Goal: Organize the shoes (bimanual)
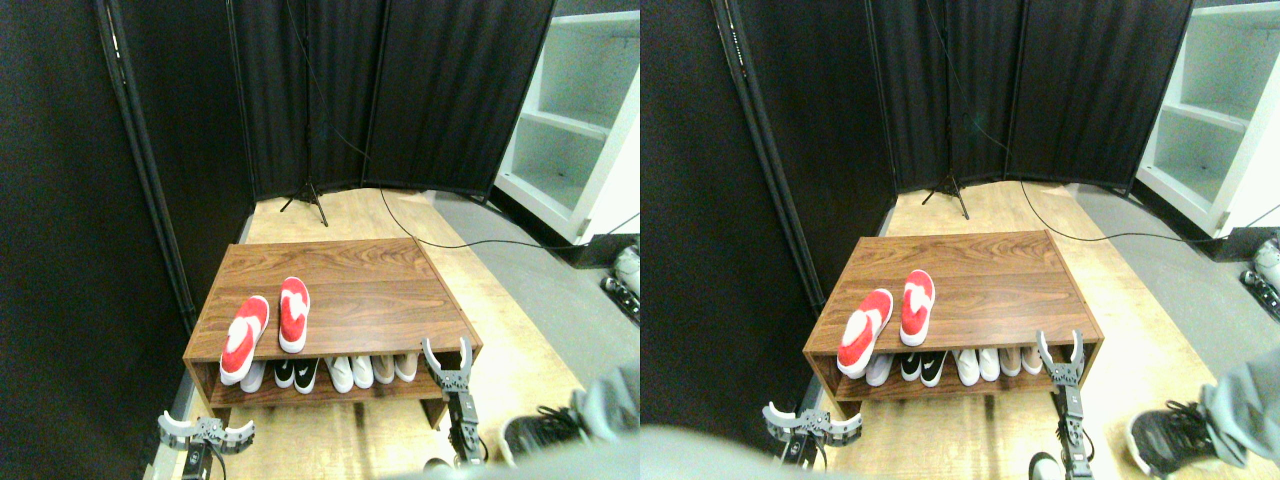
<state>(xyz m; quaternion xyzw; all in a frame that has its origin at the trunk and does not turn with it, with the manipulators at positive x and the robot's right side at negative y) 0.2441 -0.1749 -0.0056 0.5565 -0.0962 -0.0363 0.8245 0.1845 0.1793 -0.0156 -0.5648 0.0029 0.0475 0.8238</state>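
While both our pale manipulators reach up from below, the two bright red slip-on shoes with white patches lie on top of the low walnut-brown wooden shoe rack (370, 300), toward its left side; the left red shoe (244, 338) is angled, its near end hanging over the front edge of the top board, and the right red shoe (293, 313) lies just beside it, further back and nearly straight, the two close at their far ends but, as far as we can tell, not touching; our left end effector (205, 432) sits low, in front of and below the rack's left corner, its pale jaws spread wide apart and holding nothing; our right end effector (447, 355) stands upright at the rack's front right corner, its pale jaws splayed apart in a V and likewise empty, well apart from both red shoes; on the shelf under the top board a row of white, black-and-white and beige shoes (335, 372) stands side by side; at the lower right a person's black sneaker (540, 432) and grey trouser leg rest on the pale wooden floor (500, 330); black curtain panels (400, 90) close the background, with a white open shelving unit (575, 130) at the right.
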